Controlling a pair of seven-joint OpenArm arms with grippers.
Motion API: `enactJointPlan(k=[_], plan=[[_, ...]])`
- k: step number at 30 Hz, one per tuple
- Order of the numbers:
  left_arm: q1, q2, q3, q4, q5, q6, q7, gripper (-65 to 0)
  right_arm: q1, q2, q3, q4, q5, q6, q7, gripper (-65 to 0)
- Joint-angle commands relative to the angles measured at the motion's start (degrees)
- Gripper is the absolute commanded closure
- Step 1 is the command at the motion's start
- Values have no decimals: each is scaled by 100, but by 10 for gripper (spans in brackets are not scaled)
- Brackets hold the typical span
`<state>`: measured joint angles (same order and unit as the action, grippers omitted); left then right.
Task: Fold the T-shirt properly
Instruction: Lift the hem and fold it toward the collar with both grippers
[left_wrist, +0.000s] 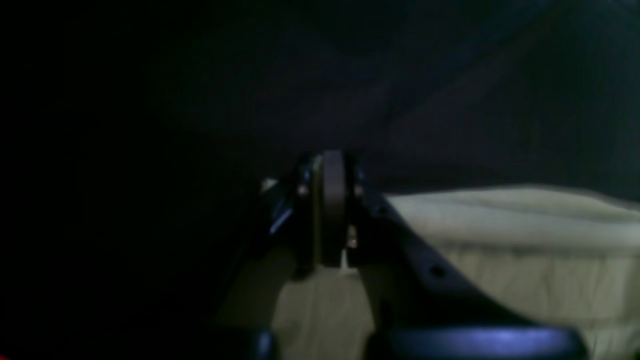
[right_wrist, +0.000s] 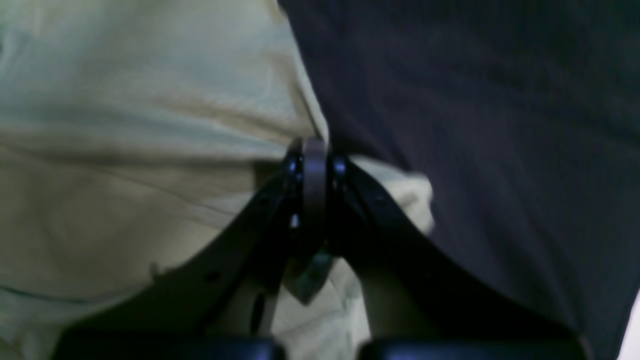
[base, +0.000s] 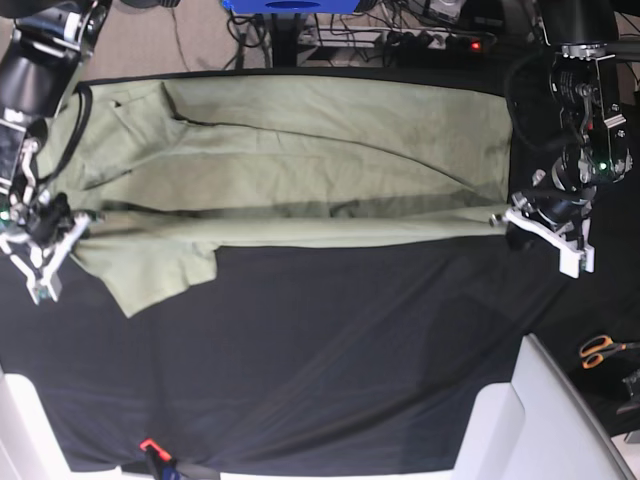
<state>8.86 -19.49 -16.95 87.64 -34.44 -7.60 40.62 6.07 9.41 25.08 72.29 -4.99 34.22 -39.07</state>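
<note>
The pale sage-green T-shirt (base: 300, 160) lies lengthwise across the far half of the black table cloth (base: 350, 340), its near edge doubled over and a sleeve hanging down at the left. My left gripper (base: 503, 221) is at the shirt's right end, shut on the fabric edge. In the left wrist view the fingers (left_wrist: 332, 200) are pressed together with shirt cloth (left_wrist: 525, 235) beside and under them. My right gripper (base: 82, 220) is at the shirt's left end near the sleeve. In the right wrist view it (right_wrist: 314, 165) is shut on the shirt (right_wrist: 125, 125).
Orange-handled scissors (base: 603, 349) lie at the right edge. A white bin (base: 540, 420) stands at the near right corner. A small red and black object (base: 150, 447) sits at the near edge. Cables and equipment lie behind the table.
</note>
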Motion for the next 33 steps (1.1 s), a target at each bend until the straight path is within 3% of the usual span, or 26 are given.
enactJointPlan(k=[1,13,18,31,33], plan=[[15,-157,-41,111,-7,8,-93,0,4,83,37,160,29,-24,52,0],[463,-183,-41,94,11,8,-110,0,-787,74,72,828,47,-24,-212,0],[604,-104,-32,234,644,-18,-110,0,-1086,-110,230,1250,47,-24,-247,0],[771,80,433,-12,899,-18,-119,0,-1050,-321,362,986,29,-41,-291,-12],[780,133,381,-12,899,-18,-119,0,-1033,-321,362,986,29,-50,-291,-56]])
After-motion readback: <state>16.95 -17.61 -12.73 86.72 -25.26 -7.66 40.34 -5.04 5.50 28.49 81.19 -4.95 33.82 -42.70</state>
